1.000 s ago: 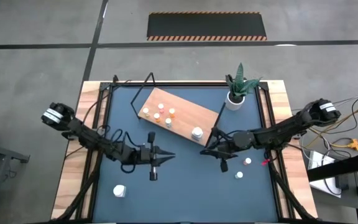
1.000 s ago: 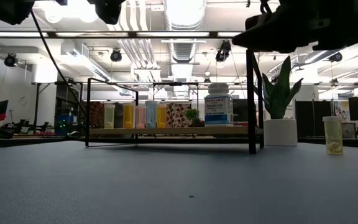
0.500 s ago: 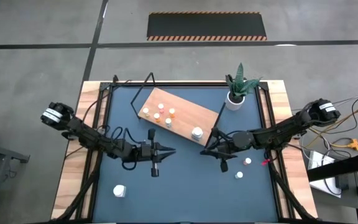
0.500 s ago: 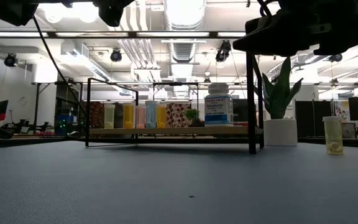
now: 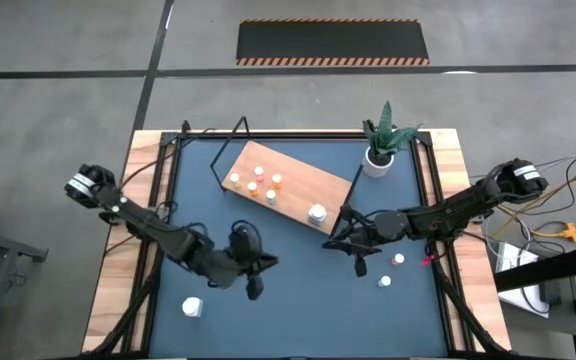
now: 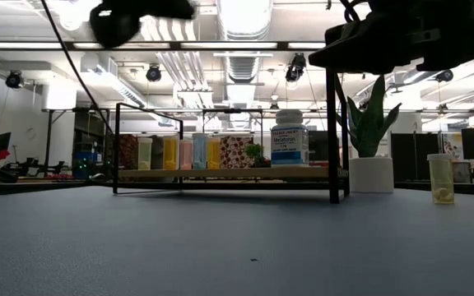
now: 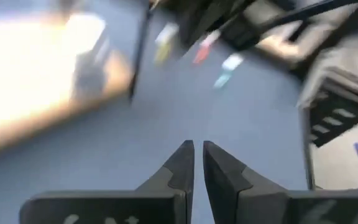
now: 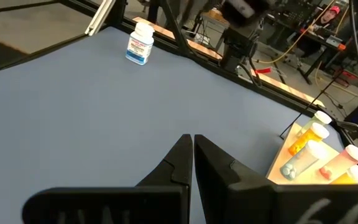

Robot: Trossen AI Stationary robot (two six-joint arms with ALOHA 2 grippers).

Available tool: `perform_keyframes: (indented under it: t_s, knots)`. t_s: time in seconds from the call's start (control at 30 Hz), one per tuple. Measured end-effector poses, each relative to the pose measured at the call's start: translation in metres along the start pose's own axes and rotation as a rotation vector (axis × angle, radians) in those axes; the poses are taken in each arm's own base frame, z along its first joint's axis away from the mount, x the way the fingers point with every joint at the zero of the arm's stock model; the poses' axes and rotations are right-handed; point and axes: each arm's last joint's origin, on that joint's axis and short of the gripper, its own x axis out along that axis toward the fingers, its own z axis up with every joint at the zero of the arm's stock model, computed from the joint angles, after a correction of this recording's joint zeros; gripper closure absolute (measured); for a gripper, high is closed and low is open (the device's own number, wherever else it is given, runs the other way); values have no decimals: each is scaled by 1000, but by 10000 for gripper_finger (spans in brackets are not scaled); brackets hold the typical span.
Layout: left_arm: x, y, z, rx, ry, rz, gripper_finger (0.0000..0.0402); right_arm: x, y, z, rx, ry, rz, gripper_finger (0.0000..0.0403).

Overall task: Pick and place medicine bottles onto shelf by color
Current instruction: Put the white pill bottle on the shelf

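The shelf (image 5: 293, 185), a light wooden board in a black frame, stands slantwise at the table's far middle. Several small orange, yellowish and white medicine bottles (image 5: 258, 185) stand on its left end and a bigger white one (image 5: 317, 213) on its right end. Loose bottles stand on the table: one white at near left (image 5: 192, 307), three near right (image 5: 398, 260) (image 5: 385, 282). My left gripper (image 5: 268, 263) hovers shut over the table's middle, empty, as the left wrist view (image 7: 197, 152) shows. My right gripper (image 5: 328, 243) hovers shut near the shelf's right end, empty (image 8: 192, 140).
A white pot with a green plant (image 5: 378, 152) stands at the far right beside the shelf. A small red item (image 5: 428, 262) lies by the right bottles. The dark blue tabletop (image 5: 298, 310) is bare between the two arms and toward the near edge.
My left gripper has swung toward the table's near edge, and its wrist has rolled and tipped; it stays shut. The bottles and the shelf stand as before.
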Motion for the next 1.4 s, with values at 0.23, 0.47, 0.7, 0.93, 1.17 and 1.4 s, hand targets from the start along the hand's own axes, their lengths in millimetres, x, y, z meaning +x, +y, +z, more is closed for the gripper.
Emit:
perform_keyframes:
  t_s: [0.23, 0.47, 0.7, 0.93, 1.17, 1.4]
  knots:
    - [-24, -8, -13, -553, 665, 372, 385, 0, 0, -1, 6, 12, 4, 394]
    - [-24, -52, -27, -692, 923, 447, 385, 0, 1, -2, 12, 21, 6, 394]
    - [-57, -71, -58, -831, 905, 615, 364, -1, 1, -4, 15, 31, 9, 394]
    - [-74, -59, -74, -779, 840, 785, 275, -1, 2, -5, 12, 34, 10, 394]
    - [-70, -43, -90, -725, 812, 865, 184, -1, 2, -5, 13, 34, 11, 394]
    - [-65, -36, -106, -726, 839, 857, 142, -1, 2, -5, 12, 35, 11, 394]
